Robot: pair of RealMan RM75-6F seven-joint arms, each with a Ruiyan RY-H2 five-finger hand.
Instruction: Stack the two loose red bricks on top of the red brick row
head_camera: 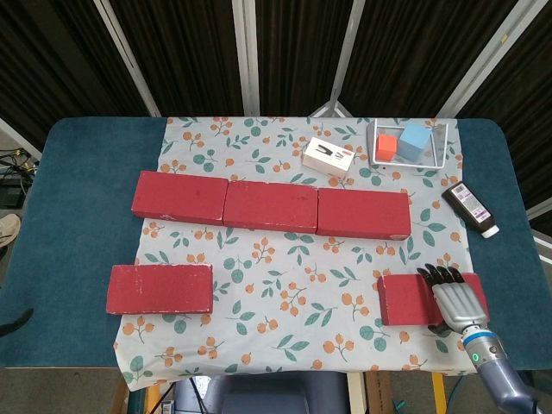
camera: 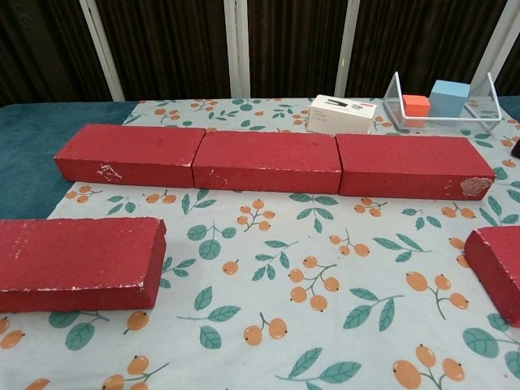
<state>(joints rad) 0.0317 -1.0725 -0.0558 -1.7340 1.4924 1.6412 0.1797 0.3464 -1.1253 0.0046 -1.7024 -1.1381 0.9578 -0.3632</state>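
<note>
Three red bricks form the red brick row (head_camera: 271, 206) end to end across the floral cloth, and the row (camera: 268, 161) also shows in the chest view. One loose red brick (head_camera: 159, 289) lies flat at the front left, large in the chest view (camera: 77, 262). The other loose red brick (head_camera: 405, 299) lies at the front right, and only its left end (camera: 500, 268) shows in the chest view. My right hand (head_camera: 457, 300) lies over that brick's right part, with its fingers reaching to the far edge. Whether it grips is hidden. My left hand is out of sight but for a dark fingertip at the left edge of the head view.
A white box (head_camera: 329, 158) sits behind the row. At the back right, a wire basket (head_camera: 440, 159) holds an orange block and a blue block. A dark bottle (head_camera: 470, 208) lies near the right table edge. The floral cloth (head_camera: 293, 293) lies bare between the loose bricks.
</note>
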